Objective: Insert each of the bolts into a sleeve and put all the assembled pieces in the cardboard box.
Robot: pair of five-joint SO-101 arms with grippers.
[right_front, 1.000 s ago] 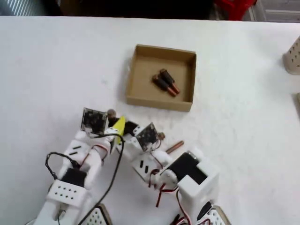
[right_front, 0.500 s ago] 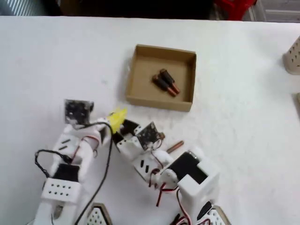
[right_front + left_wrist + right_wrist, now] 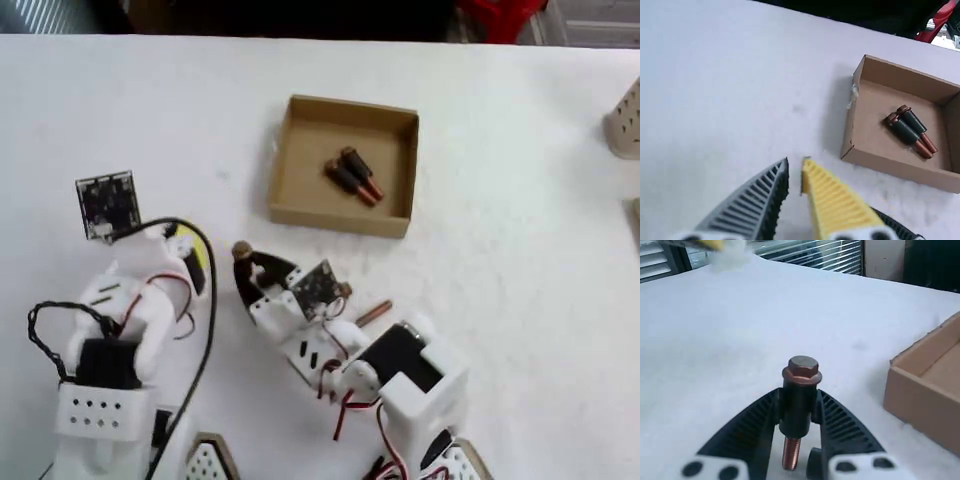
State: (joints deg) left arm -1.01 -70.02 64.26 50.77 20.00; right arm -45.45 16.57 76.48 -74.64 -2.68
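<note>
Two arms crouch at the near edge of the desk (image 3: 520,230). The right arm (image 3: 330,340) has its jaws clamped on a black sleeve (image 3: 797,405), the bolt (image 3: 801,369) through it. A loose bolt (image 3: 374,313) lies beside this arm, one end hidden. The left arm (image 3: 130,300) has its jaws slightly apart, holding nothing. Farther off, the cardboard box (image 3: 300,200) contains two assembled pieces (image 3: 352,176).

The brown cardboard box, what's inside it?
Two copper-coloured bolts pushed through black sleeves lie side by side on the floor of the brown cardboard box. The sleeves cover the bolts' middles, so those parts are hidden.
</note>
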